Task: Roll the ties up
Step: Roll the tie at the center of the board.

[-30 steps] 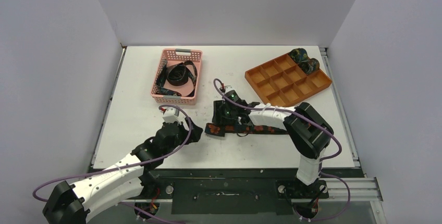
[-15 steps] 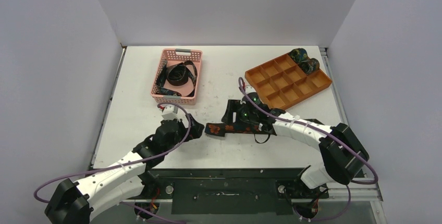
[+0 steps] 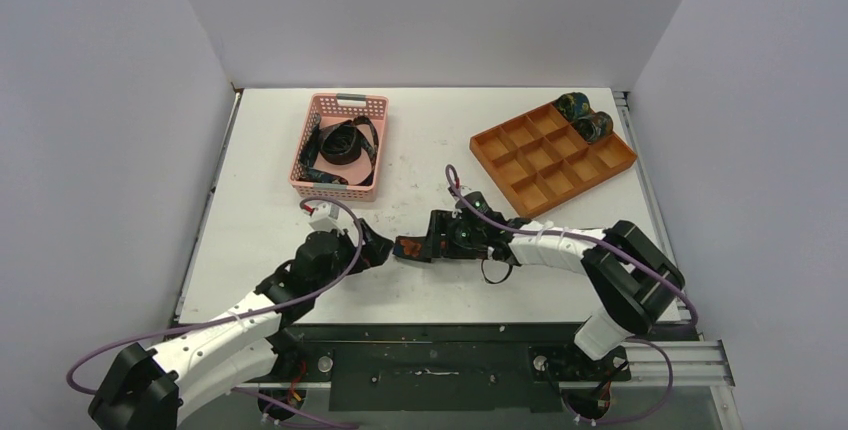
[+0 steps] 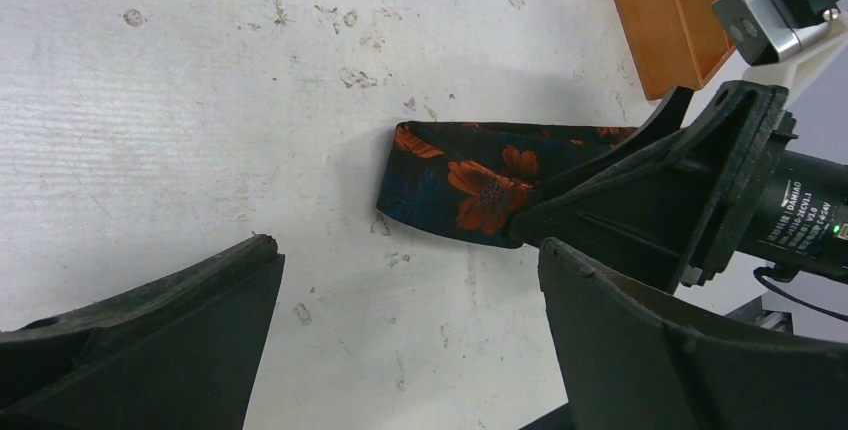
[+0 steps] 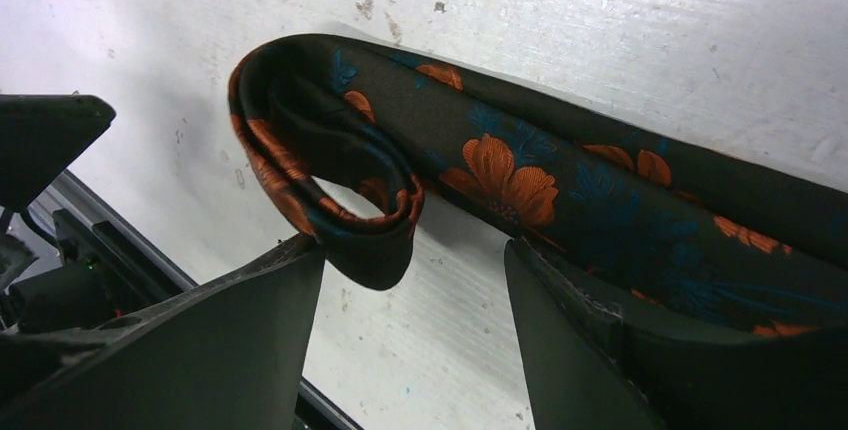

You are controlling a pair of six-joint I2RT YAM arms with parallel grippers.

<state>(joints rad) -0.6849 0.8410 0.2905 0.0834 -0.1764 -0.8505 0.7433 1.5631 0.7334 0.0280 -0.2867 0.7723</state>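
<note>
As the right arm (image 3: 560, 247) drops low across the centre of the overhead view, the right gripper (image 3: 437, 242) has shifted a little right from the left tip of the floral tie (image 4: 480, 190). Its jaws are spread either side of a loose first curl (image 5: 330, 165) and pinch nothing. At lower left of centre, the left gripper (image 3: 380, 247) has widened to full spread and faces that tip, just beside it and not touching.

The roll looks barely begun, with both grippers resetting for a fresh hold.

On the white table (image 3: 260, 210), the orange compartment tray (image 3: 545, 165) at upper right holds 2 rolled ties (image 3: 583, 115) in its far corner. The pink mesh basket (image 3: 372, 140) at upper left of centre holds unrolled ties (image 3: 340, 145). The right arm lies over the rest of the strip, likely blocking the roll's path.
</note>
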